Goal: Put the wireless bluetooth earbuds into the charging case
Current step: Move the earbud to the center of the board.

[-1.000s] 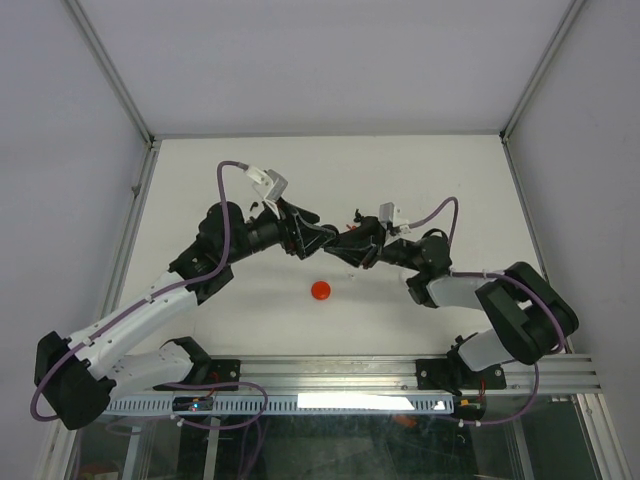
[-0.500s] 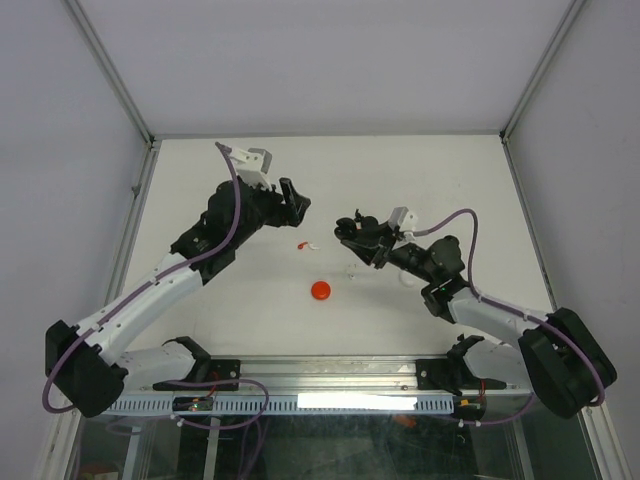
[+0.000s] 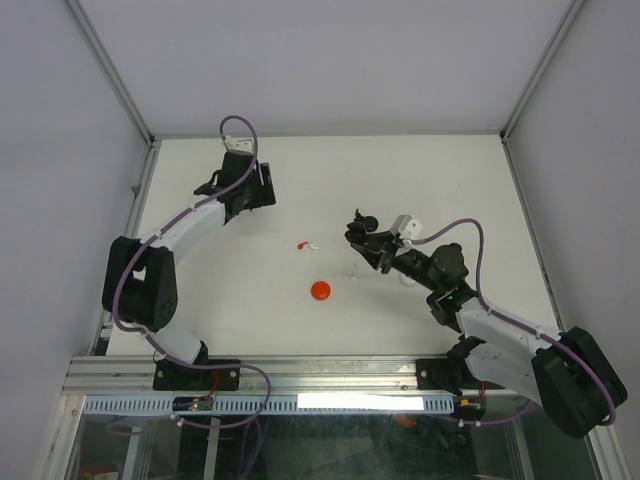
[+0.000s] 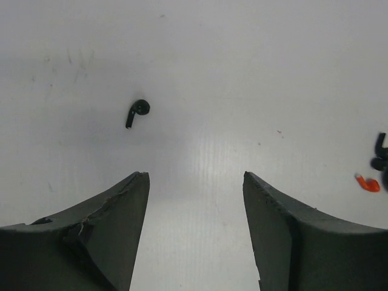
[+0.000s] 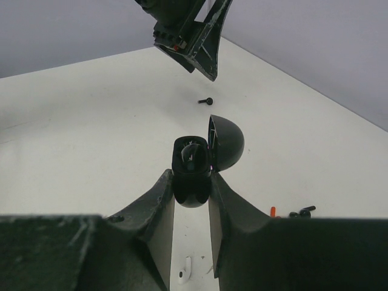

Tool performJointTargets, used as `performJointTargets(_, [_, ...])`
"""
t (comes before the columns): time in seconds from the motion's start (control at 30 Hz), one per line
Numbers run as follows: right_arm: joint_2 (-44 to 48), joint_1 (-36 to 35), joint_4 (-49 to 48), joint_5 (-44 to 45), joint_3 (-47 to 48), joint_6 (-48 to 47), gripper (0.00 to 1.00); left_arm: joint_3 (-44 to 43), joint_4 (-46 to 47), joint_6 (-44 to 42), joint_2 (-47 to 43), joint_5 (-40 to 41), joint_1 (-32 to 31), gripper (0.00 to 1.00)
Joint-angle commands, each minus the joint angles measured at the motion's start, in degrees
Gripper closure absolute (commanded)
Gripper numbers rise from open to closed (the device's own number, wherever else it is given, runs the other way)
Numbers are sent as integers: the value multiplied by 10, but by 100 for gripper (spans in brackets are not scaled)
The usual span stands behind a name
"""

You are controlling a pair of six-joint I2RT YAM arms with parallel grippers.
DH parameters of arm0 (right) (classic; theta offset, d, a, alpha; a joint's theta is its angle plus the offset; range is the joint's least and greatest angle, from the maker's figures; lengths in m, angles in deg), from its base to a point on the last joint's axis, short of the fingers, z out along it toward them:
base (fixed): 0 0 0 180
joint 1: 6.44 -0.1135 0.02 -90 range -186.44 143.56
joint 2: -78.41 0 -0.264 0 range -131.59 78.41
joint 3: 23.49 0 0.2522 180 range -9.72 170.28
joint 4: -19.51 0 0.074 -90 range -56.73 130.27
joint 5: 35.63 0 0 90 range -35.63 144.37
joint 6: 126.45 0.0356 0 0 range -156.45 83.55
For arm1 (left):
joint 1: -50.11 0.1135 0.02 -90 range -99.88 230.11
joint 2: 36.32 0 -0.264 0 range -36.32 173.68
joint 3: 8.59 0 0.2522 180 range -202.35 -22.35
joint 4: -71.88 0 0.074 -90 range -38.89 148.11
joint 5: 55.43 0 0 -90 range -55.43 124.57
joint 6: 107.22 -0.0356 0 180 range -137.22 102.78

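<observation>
Black earbud (image 4: 137, 113) lies on the white table (image 4: 242, 73) ahead of my left jaws, offset in the wrist view to the left of their gap. Its stem slants back toward the finger on that side, bud end farther off. The left jaws stand apart and empty. The right jaws are clamped on the charging case (image 5: 191, 173), its lid (image 5: 225, 142) swung open. A red earbud (image 3: 300, 244) and a white earbud (image 3: 313, 244) lie between both sets. I judge the left jaws nearest the black one.

We see table (image 4: 242, 60) matt, faintly scuffed; charging case (image 5: 227, 143) glossy smooth black plastic; left gripper (image 4: 195, 179) fingers (image 4: 109, 242) matt, rough-edged
</observation>
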Motion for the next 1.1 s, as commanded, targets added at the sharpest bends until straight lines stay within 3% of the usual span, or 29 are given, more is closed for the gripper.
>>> performJointTargets(0.0, [14,2,-8,16,2,-17,100,-67,-18,-27,60,1,31,37])
performJointTargets(0.57, [14,2,-20,12,-6,-10,100,-273,-129,-105,281,-5,65,61])
performJointTargets(1.07, [23,2,-23,16,-11,-10,100,-261,-158,-87,308,-18,64,74])
